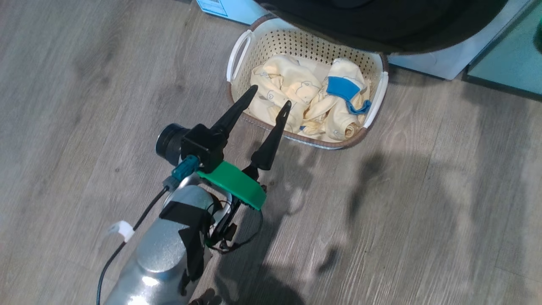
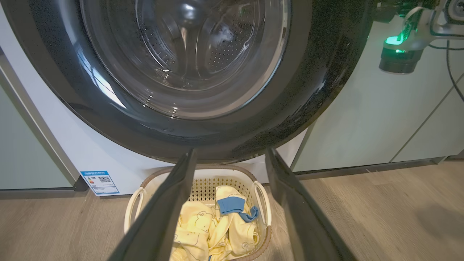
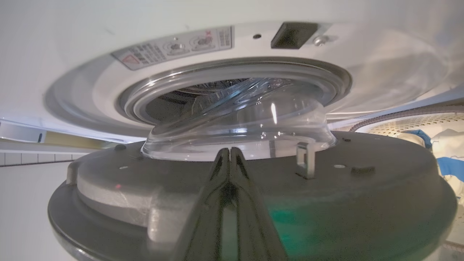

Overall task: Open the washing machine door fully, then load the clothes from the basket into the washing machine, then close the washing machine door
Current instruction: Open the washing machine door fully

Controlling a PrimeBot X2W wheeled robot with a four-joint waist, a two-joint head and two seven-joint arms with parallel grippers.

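The washing machine door (image 1: 381, 25), round and glossy black, stands ajar over the far end of the basket (image 1: 296, 42). The cream basket on the floor holds the clothes (image 1: 288, 84), pale yellow with a blue trim (image 1: 341, 88). My left gripper (image 1: 271, 95) hovers open over the basket's near rim, nothing between its fingers. In the left wrist view the basket (image 2: 203, 170) lies between those fingers, below the door (image 2: 108, 116). My right gripper (image 3: 229, 149) is shut, its tips against the door's grey inner rim (image 3: 362, 203) beside the glass bowl (image 3: 246, 123). The washing machine (image 3: 108, 90) shows its gasket behind.
A pale teal cabinet (image 1: 508, 55) stands right of the white washer body (image 1: 440, 63). The washer's sticker (image 2: 99, 182) sits low at its front corner. Wooden floor (image 1: 402, 212) spreads out near and right of the basket. My right arm's wrist (image 2: 400, 54) glows green beside the door's edge.
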